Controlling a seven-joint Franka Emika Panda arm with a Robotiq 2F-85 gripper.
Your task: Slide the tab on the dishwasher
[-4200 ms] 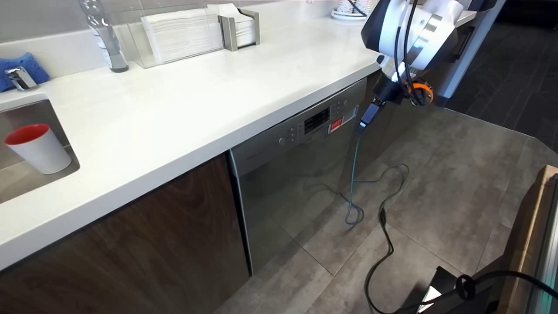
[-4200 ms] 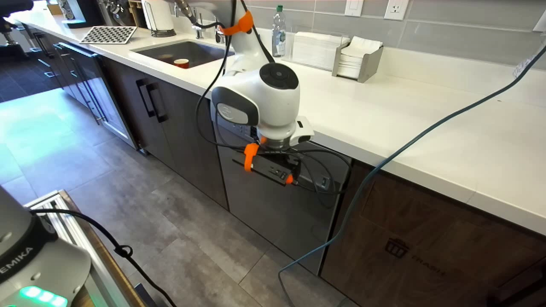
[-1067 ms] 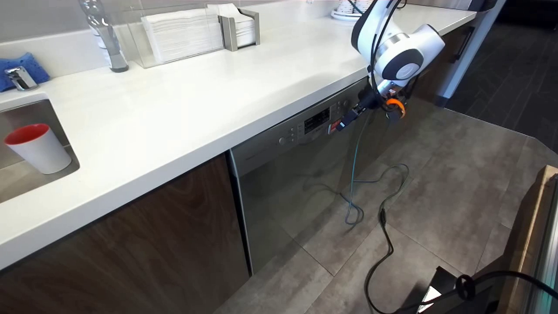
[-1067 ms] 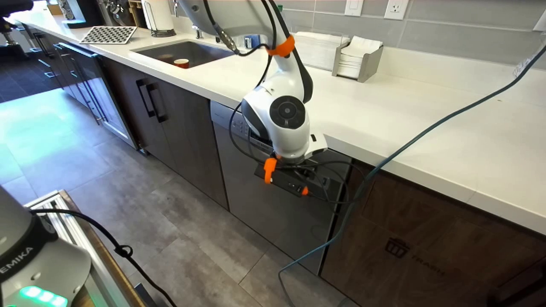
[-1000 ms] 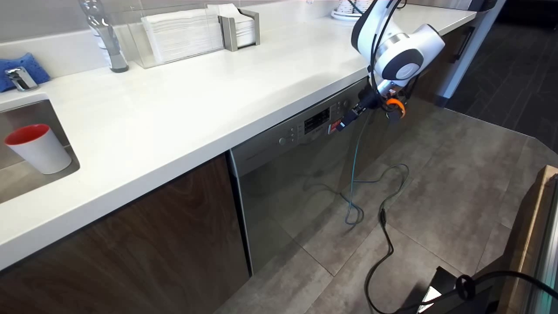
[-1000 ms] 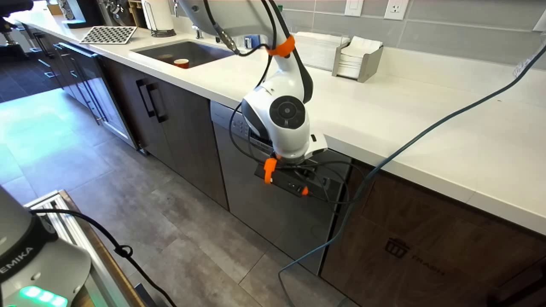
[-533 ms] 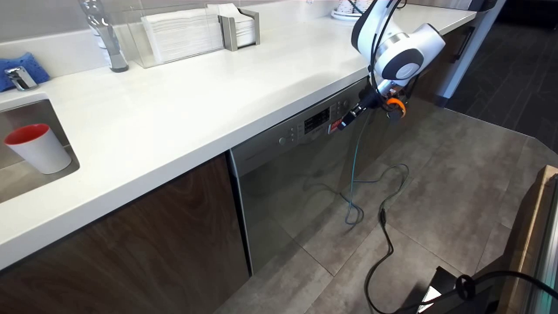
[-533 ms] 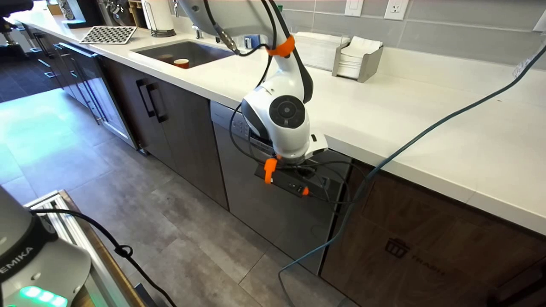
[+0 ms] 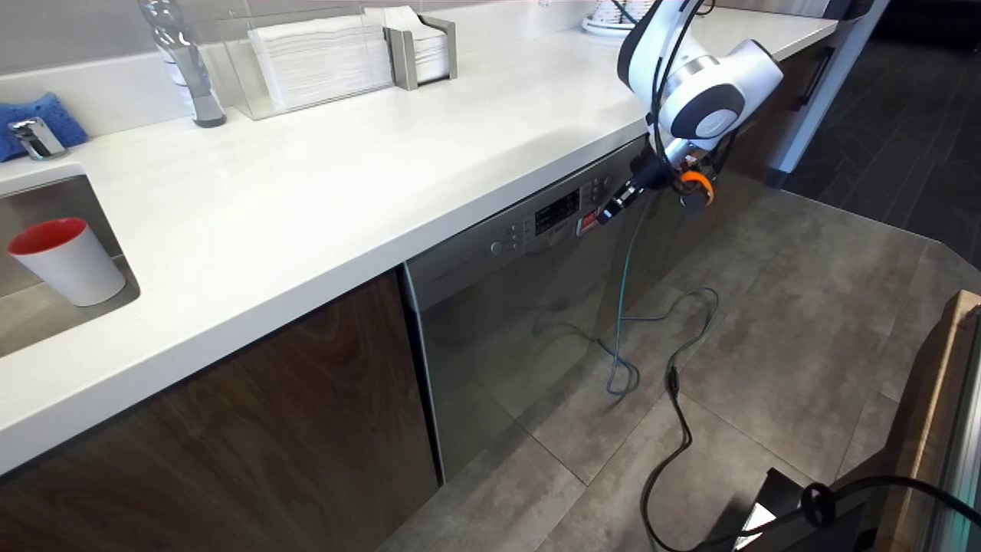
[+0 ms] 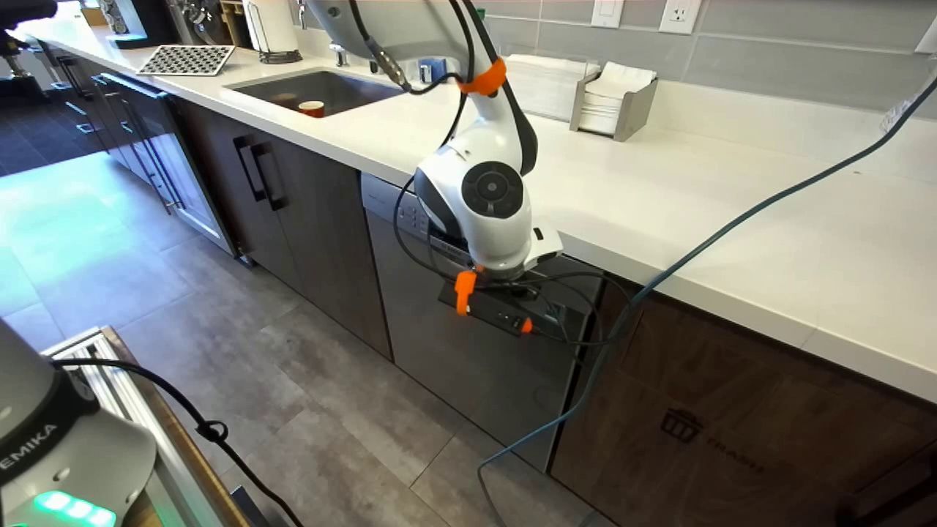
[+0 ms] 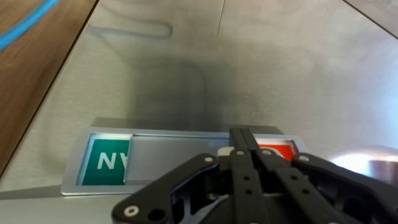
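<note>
The steel-grey dishwasher (image 9: 506,337) shows in both exterior views. On its front is a framed sign whose sliding grey tab (image 11: 177,157) fills the middle in the wrist view. Left of the tab a green field (image 11: 107,161) shows upside-down letters; a red field (image 11: 279,148) is partly visible at the right. My gripper (image 11: 242,130) is shut, its fingers pressed together with nothing visible between them. The fingertips lie over the sign where tab and red field meet; whether they touch the tab I cannot tell. In an exterior view, the arm hides the fingers from sight.
The white countertop (image 9: 490,146) overhangs above the dishwasher. A blue cable (image 10: 703,241) crosses in front of the dark wooden trash cabinet (image 10: 732,424), and more cable (image 9: 622,376) lies on the floor. A cup (image 9: 67,261) stands in the sink.
From about four seconds ago, the gripper has moved left along the dishwasher onto the sign. During the last second its fingers have shut while the arm has stayed almost still.
</note>
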